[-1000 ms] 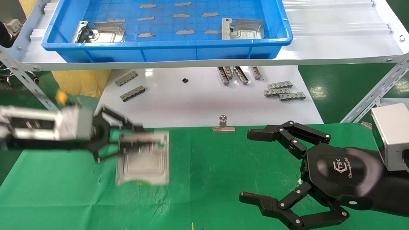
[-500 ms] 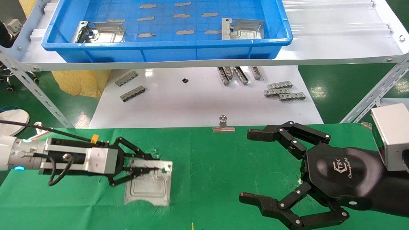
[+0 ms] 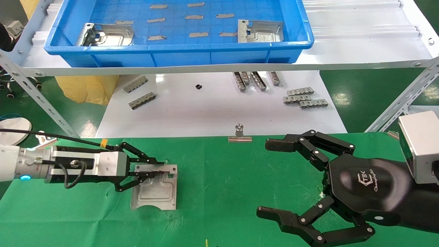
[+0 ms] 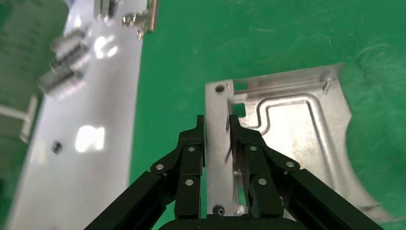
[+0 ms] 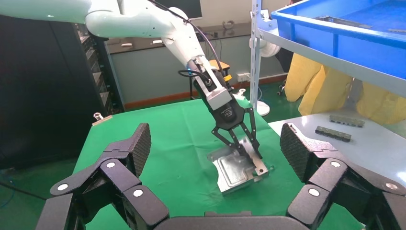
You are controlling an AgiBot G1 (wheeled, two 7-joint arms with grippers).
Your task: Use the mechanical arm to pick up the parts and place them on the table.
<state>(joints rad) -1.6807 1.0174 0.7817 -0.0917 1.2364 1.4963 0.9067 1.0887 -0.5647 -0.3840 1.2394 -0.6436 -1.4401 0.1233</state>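
Note:
My left gripper (image 3: pixel 156 170) is shut on the bent flange of a shiny silver part (image 3: pixel 154 192). The part lies on the green cloth table (image 3: pixel 223 178) at the left. In the left wrist view the gripper (image 4: pixel 217 125) has a finger on either side of the flange strip, and the part's embossed plate (image 4: pixel 287 129) lies flat beyond. My right gripper (image 3: pixel 271 178) hangs wide open and empty over the cloth at the right. The right wrist view also shows the part (image 5: pixel 234 170) on the cloth. Two more parts (image 3: pixel 106 34) (image 3: pixel 260 31) lie in the blue bin (image 3: pixel 178 48).
The blue bin stands on a raised white shelf at the back. Grey slotted strips (image 3: pixel 305 96) (image 3: pixel 140 92) lie on the white tabletop below it. A silver binder clip (image 3: pixel 239 134) holds the cloth's far edge. A small yellow mark (image 3: pixel 206 243) shows at the near edge.
My left gripper has carried the part down, from lifted above the cloth to lying on it. The right arm has not moved.

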